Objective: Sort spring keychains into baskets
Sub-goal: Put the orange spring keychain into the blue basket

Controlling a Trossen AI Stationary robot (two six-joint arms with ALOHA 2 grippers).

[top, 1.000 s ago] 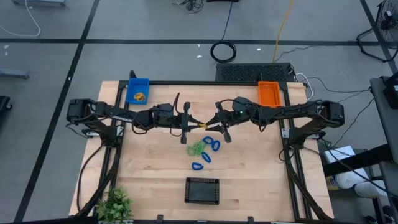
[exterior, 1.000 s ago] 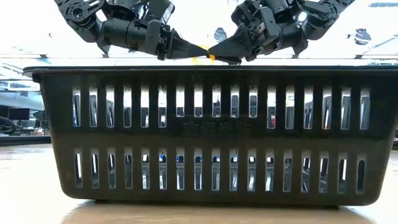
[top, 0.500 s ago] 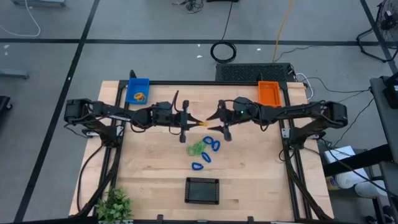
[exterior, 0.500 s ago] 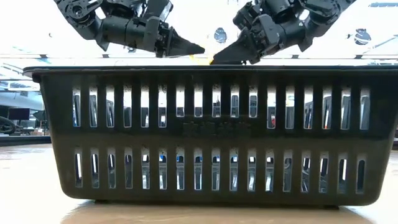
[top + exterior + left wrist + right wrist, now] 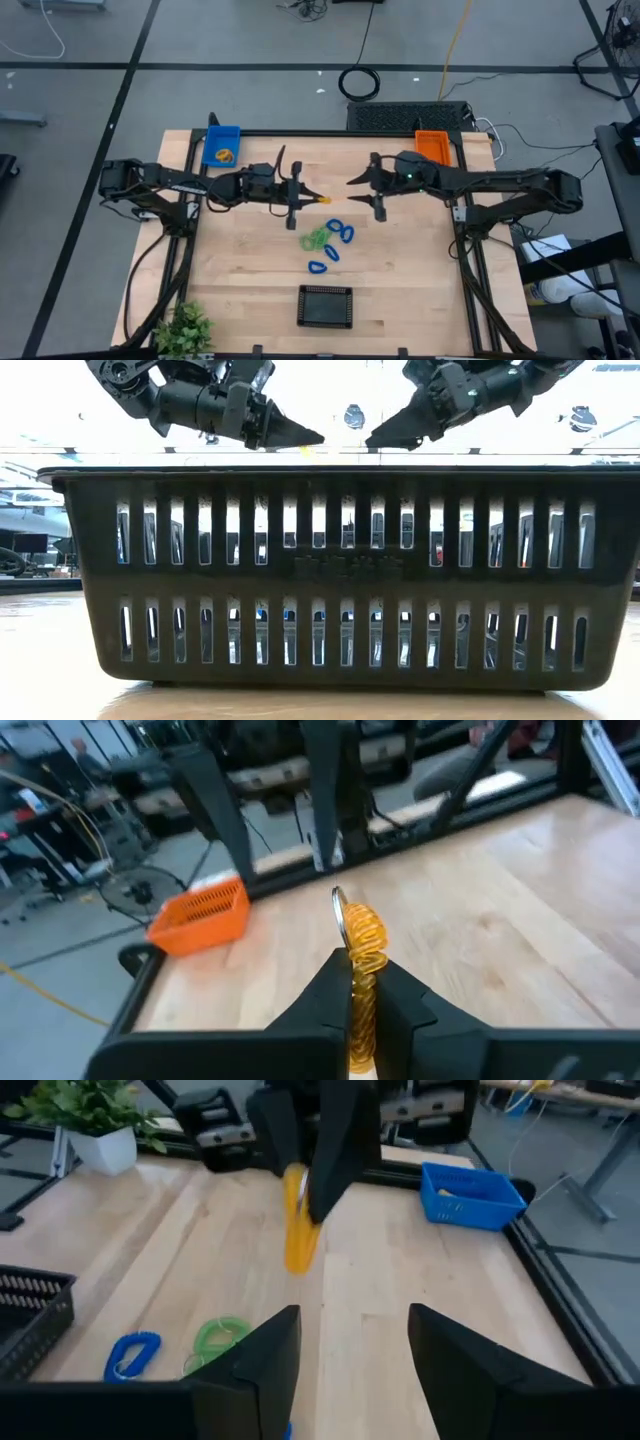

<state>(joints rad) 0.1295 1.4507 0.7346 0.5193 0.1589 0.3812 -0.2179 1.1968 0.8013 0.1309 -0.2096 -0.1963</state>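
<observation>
Orange-yellow spring keychain (image 5: 362, 955): coiled, pinched in left claw (image 5: 312, 194), off tabletop. Blue and green keychains (image 5: 328, 243): loose cluster, mid-tabletop. Blue basket (image 5: 221, 145): far left corner, one keychain inside. Orange basket (image 5: 433, 150): far right. Black basket (image 5: 325, 306): near edge.

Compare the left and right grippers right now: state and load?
The left gripper is shut on the orange-yellow keychain; the right gripper is open and carries nothing. The left one points toward the table's middle from the blue basket side, the right one from the orange basket side. Both hang above the table, tips facing each other.
</observation>
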